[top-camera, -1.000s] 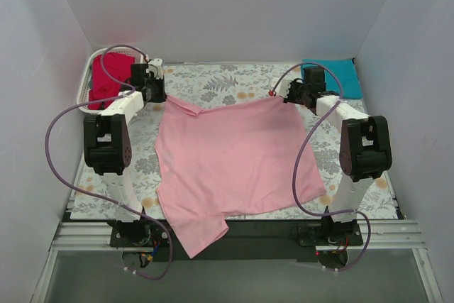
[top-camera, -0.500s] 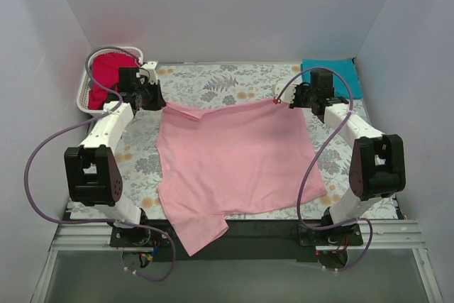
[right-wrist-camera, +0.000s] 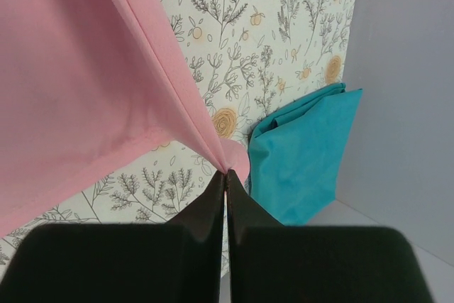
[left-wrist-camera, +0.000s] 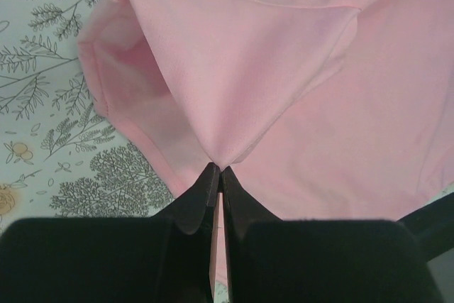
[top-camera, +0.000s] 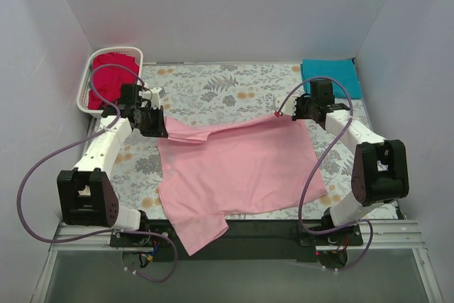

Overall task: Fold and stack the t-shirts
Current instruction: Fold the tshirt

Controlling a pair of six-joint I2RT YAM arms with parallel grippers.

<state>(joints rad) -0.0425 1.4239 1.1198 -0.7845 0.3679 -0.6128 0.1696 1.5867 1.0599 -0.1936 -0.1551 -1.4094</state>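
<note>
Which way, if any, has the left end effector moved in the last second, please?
Yes: the left end effector, shut on the pink t-shirt, has drawn back toward the arm bases, past the near rim of the white basket.

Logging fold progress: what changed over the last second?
The left gripper and right gripper, still shut on the far edge of the pink t-shirt, drew it back toward the robot, shortening the spread cloth. The red t-shirt in the basket and the teal t-shirt stayed put.
</note>
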